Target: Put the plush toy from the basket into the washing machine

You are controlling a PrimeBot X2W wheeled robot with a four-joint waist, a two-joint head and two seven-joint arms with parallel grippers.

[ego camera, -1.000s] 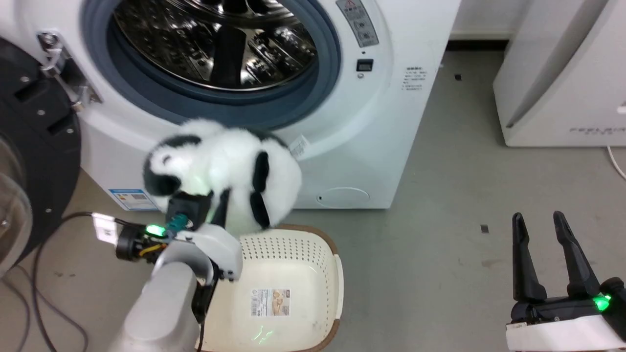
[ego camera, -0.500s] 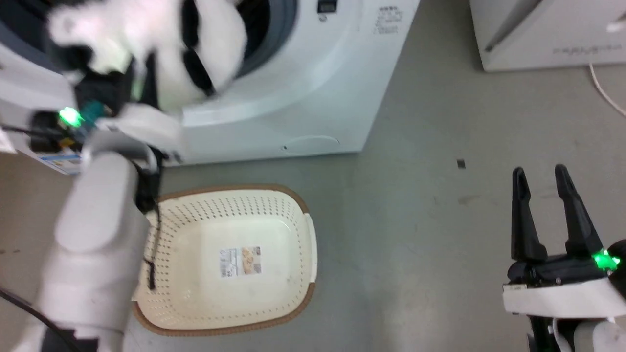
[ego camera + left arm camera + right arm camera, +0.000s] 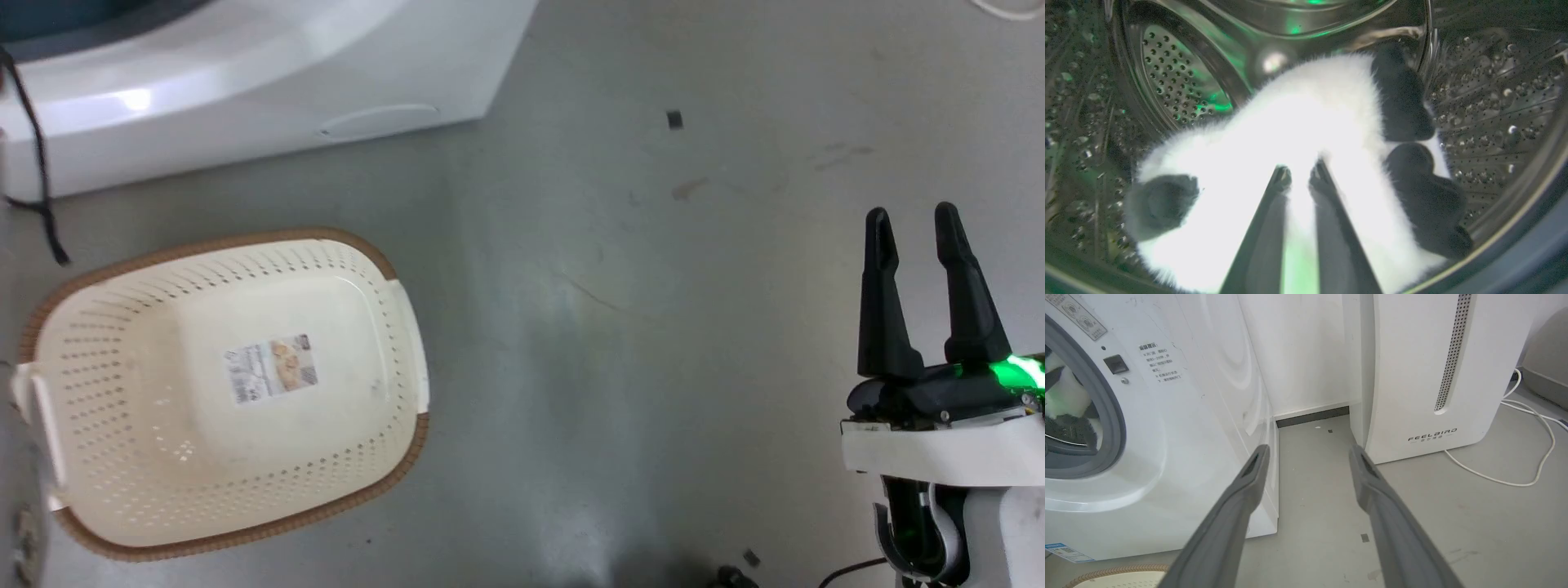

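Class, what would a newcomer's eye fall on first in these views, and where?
The fluffy white panda plush toy stands out most, inside the washing machine's shiny perforated drum with the left end effector pinching its fur. Next comes the empty cream basket on the grey floor at the head view's lower left, with the open right end effector at the lower right.

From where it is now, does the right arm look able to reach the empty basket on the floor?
Probably yes. The right gripper is open and holds nothing, and bare floor lies between it and the basket. The basket sits far to its left, so reach may be tight.
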